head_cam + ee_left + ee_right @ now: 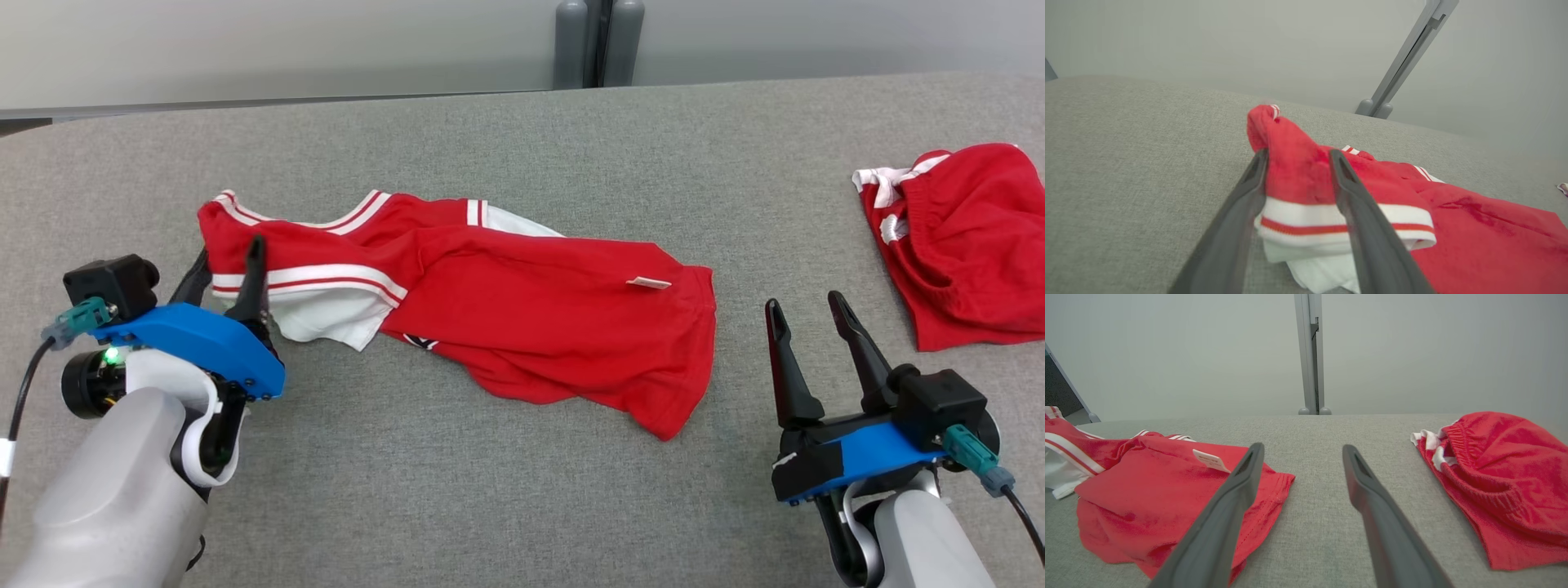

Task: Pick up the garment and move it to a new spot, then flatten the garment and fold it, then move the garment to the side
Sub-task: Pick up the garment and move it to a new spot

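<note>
L hand (230, 250) straddles garment (522, 318) at its striped shoulder, cloth bunched betw. fingers; can't tell if clamped. Garment lies crumpled mid-desk (490, 506), unfolded. R hand (803, 300) released, near hem. Prob. flattening stage; fold + side move left.

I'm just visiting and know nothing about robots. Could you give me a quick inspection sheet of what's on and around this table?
Surface: grey fabric-covered table, smooth.
Job's things: red jersey with white trim, crumpled, not yet folded.
Clutter: second red garment, bunched at the table's right side.
Grippers: left gripper straddles the jersey's shoulder end, grip unclear; right gripper open over bare table.
Cables: left wrist cable and right wrist cable, black with teal plugs.
Surroundings: pale wall and grey post behind the table.
</note>
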You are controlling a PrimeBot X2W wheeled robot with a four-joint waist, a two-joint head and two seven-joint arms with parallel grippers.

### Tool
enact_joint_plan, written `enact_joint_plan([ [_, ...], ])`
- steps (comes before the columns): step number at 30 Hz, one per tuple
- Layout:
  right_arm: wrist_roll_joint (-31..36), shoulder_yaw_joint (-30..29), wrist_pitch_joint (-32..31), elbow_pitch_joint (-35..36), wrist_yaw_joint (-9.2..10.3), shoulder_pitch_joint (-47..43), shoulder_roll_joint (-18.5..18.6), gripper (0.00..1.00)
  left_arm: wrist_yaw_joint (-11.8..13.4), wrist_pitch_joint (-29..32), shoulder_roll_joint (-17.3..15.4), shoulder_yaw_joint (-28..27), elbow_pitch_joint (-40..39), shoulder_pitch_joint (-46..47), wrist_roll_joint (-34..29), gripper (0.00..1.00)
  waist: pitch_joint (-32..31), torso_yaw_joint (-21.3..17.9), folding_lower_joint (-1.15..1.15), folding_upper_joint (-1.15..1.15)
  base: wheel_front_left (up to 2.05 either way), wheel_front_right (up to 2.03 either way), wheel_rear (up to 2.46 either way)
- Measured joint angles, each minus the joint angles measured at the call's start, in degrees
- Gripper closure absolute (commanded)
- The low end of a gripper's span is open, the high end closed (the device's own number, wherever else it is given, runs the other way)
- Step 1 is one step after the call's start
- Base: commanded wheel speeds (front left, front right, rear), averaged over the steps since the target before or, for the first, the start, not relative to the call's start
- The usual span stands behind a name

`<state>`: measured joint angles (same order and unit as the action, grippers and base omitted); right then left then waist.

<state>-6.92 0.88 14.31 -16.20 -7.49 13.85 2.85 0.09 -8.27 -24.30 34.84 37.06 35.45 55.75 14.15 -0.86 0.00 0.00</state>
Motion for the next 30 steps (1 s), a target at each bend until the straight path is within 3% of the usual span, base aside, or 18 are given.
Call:
enact_joint_plan([
  [6, 0.5, 0.2, 0.2, -1.1, 0.0, 0.0, 0.0, 0.0, -2.1, -3.6, 1.2, 1.1, 3.2, 1.5, -2.0, 0.0, -1.8, 0.4, 0.0, 0.0, 0.0, 0.0, 0.0],
  [12, 1.3, 0.0, 0.3, -1.8, 0.0, -0.2, 0.0, 0.0, -2.4, -6.1, 1.4, 1.3, 2.4, 1.7, -4.9, 0.0, -5.2, 1.5, 0.0, 0.0, 0.0, 0.0, 0.0],
  [19, 1.3, 0.6, 0.4, -2.3, 0.0, -2.3, 0.0, 0.0, 0.5, -6.7, 2.1, -2.1, -5.2, -6.5, -8.6, 0.0, -9.1, 2.5, -0.01, 0.0, 0.0, 0.0, 0.0],
  [24, 1.3, 2.4, 0.4, -2.6, 0.0, -4.3, 0.0, 0.0, 3.8, -6.7, 3.7, -7.3, -13.8, -17.0, -13.2, 0.0, -10.7, 2.7, -0.01, 0.0, 0.0, 0.0, 0.0],
  [30, 1.3, 3.5, 0.5, -2.2, 0.0, -7.0, 0.0, 0.0, 6.0, -6.7, 6.4, -11.0, -20.0, -28.0, -18.5, 0.0, -12.1, 2.8, -0.01, 0.0, 0.0, 0.0, 0.0],
])
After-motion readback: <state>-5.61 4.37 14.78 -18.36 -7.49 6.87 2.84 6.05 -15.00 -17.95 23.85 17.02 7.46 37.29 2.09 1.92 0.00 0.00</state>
